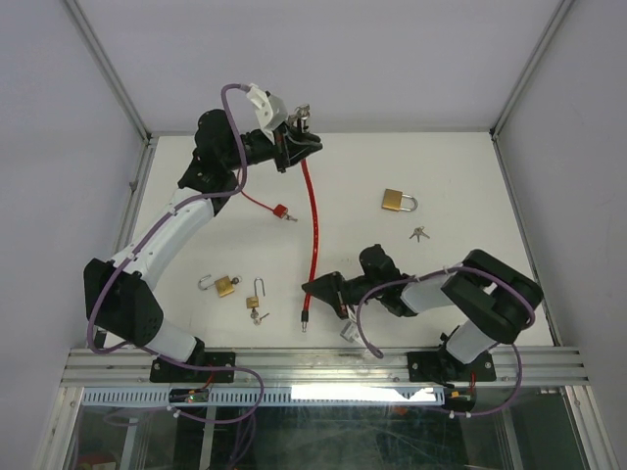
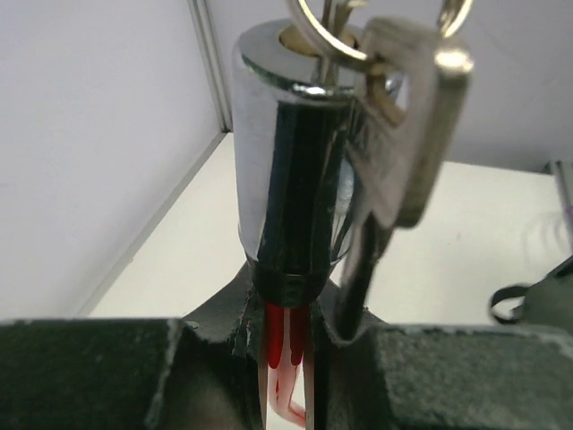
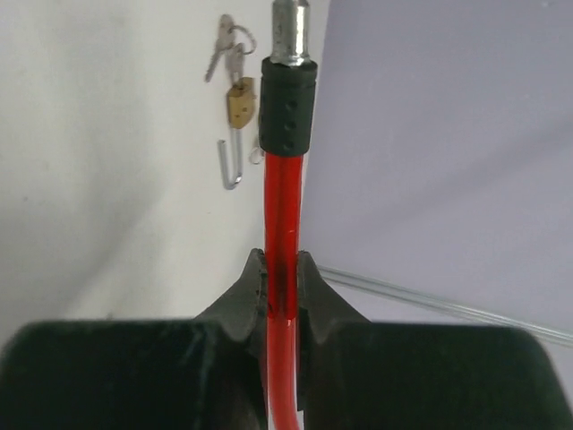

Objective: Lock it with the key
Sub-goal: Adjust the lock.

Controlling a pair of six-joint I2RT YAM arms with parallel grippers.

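Two hands share the red cable lock (image 1: 313, 220): the left hand (image 1: 291, 137), at twelve o'clock over the counter (image 1: 460, 186), clamps beneath its probably slick chrome cylinder (image 2: 288, 152); the right hand (image 3: 282, 285), at six, pinches the floppy cable (image 3: 282, 206) behind the stiff pin (image 3: 288, 36).

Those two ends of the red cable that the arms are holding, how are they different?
The end at the left gripper is a fat chrome lock cylinder with keys hanging from its top; the end at the right gripper is a slim metal pin in a black sleeve. The cylinder is over the far side of the table, the pin near the front edge. Shared: one red cable joins them, each gripper shut on it just behind the end.
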